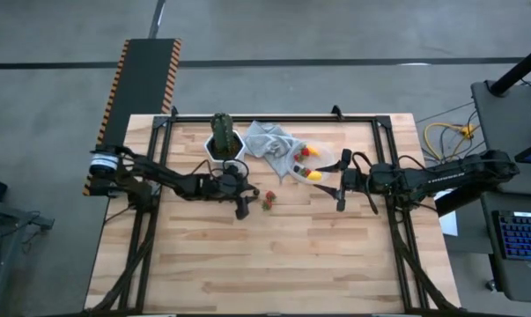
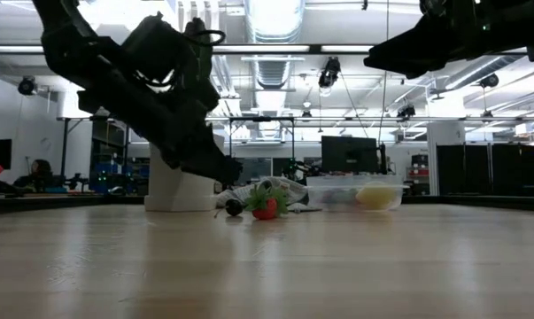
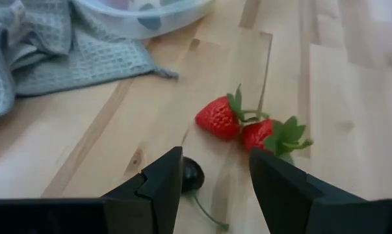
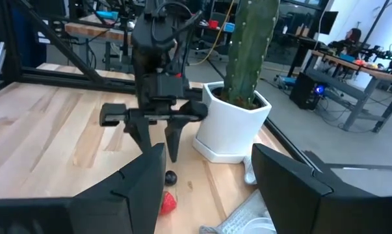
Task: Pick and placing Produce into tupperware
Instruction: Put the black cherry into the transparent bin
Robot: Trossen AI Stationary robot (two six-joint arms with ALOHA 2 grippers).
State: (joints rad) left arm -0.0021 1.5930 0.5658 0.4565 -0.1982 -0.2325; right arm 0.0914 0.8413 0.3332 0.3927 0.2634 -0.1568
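I see bright ceiling lights (image 2: pixel 268 16) flaring white in my low view, leaving the arms silhouetted; the worktop (image 2: pixel 267 266) foreground is blurred, shadows soft.

overhead, table-level, two wrist views, shared strawberries (image 3: pixel 216 117)

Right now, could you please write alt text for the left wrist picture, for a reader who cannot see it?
The left gripper, fingers open, hovers low over a wooden table, with a small dark cherry beside one finger and two red strawberries just ahead. Farther off lie a grey cloth and the rim of a clear plastic container.
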